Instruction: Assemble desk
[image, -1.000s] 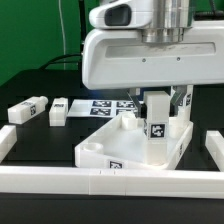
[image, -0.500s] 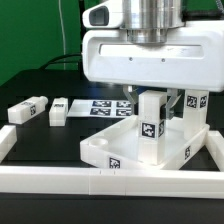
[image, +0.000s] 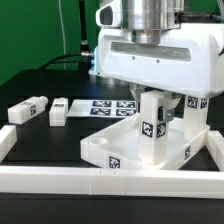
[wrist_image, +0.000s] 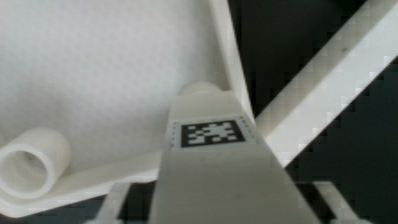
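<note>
- Desk tabletop (image: 135, 158) lay by the surface's (image: 40, 140) edge nearest the exterior camera, rim up so a corner socket (wrist_image: 25, 168) stayed reachable.
- Hand (image: 153, 97) was clamped on an upright leg (image: 152, 128) inside the tray, seemingly to seat it.
- Both looked like smooth white plastic; the leg was square-sectioned and tagged.

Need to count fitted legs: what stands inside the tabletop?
One upright leg stands inside the tabletop, a second leg toward the exterior view's right. Its rim hides where they seat.
</note>
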